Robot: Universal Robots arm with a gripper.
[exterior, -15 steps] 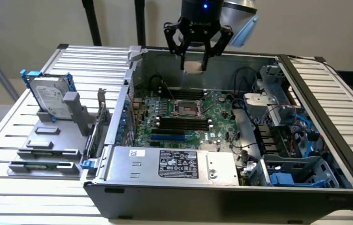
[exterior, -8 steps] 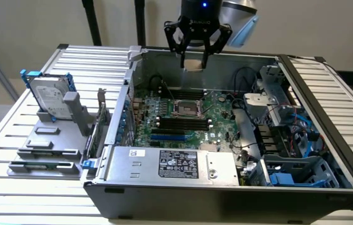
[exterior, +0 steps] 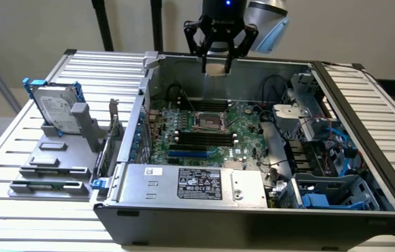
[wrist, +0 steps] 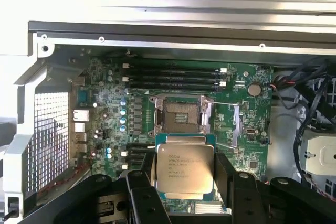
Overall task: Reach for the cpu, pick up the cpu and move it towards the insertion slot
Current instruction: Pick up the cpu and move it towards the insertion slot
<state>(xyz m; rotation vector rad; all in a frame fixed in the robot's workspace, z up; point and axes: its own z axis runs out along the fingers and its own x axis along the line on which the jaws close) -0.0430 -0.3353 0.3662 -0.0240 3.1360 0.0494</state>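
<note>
My gripper (exterior: 216, 69) hangs above the open computer case, shut on the cpu (exterior: 216, 69), a small flat square chip with a blue-green rim. In the wrist view the cpu (wrist: 185, 168) shows its silvery printed top, clamped between the two black fingers (wrist: 224, 174). The insertion slot (exterior: 210, 122) is the square socket with a shiny metal frame and dark centre on the green circuit board, well below the gripper. The wrist view shows the insertion slot (wrist: 180, 116) just beyond the held chip, uncovered.
A grey hard drive in a blue-edged bracket (exterior: 55, 107) stands on a holder outside the case at the exterior view's left. Black memory slots (exterior: 205, 139) and a blue card slot (exterior: 187, 154) lie near the socket. Cables and drive bays (exterior: 323, 152) crowd the right.
</note>
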